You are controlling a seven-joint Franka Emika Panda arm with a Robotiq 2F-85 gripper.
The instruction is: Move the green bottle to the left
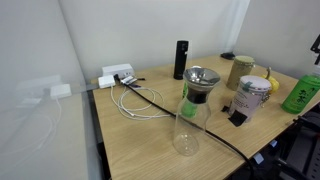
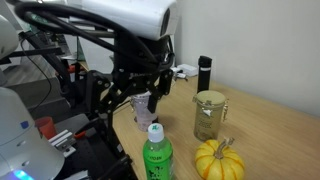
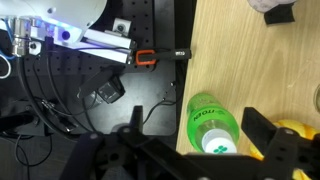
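Observation:
The green bottle [image 1: 302, 92] stands upright at the table's edge, next to a yellow pumpkin [image 2: 218, 160]; it also shows in an exterior view [image 2: 156, 155]. In the wrist view I look down on its white-marked cap and green body [image 3: 208, 125]. My gripper [image 3: 195, 125] is open and hangs above the bottle, with one dark finger on each side and clear of it. Only a dark part of the gripper [image 1: 316, 45] shows at the frame edge in an exterior view.
A glass carafe [image 1: 192, 108] stands mid-table. A black cylinder [image 1: 180, 58], a glass jar [image 2: 209, 114] and white cables with a power strip [image 1: 118, 76] are on the wooden table [image 1: 140, 140]. Beside the table edge are a black perforated board, cables and an orange-handled tool [image 3: 146, 57].

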